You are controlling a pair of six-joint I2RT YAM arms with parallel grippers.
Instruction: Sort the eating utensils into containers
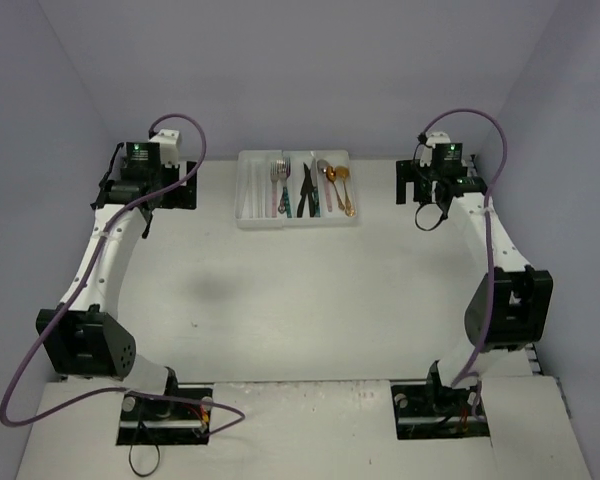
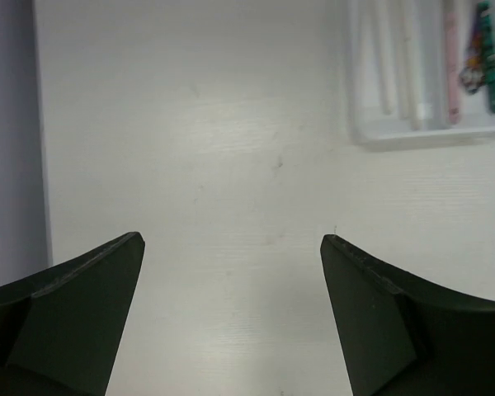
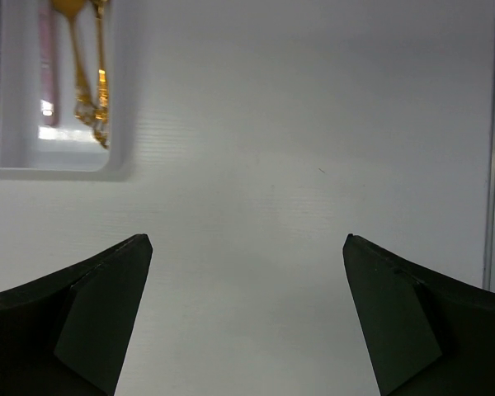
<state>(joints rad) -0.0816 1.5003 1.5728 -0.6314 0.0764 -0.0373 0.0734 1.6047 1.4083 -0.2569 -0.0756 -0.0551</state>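
Note:
The white cutlery tray (image 1: pixel 248 190) sits at the back middle of the table. Its leftmost compartment holds thin white utensils. The others hold silver forks with pink and teal handles (image 1: pixel 279 190), black knives (image 1: pixel 309 190), a pink-handled spoon (image 1: pixel 328 185) and gold spoons (image 1: pixel 346 192). My left gripper (image 1: pixel 168 190) is open and empty, left of the tray. In the left wrist view (image 2: pixel 231 239) the tray's corner (image 2: pixel 371 136) lies at upper right. My right gripper (image 1: pixel 425 190) is open and empty, right of the tray. The right wrist view (image 3: pixel 247 239) shows the gold spoons (image 3: pixel 91 99) at upper left.
No loose utensils show on the table (image 1: pixel 310 300). Grey walls close in the back and both sides. The arm bases (image 1: pixel 165 410) (image 1: pixel 442 408) are bolted at the near edge, with purple cables looping off them.

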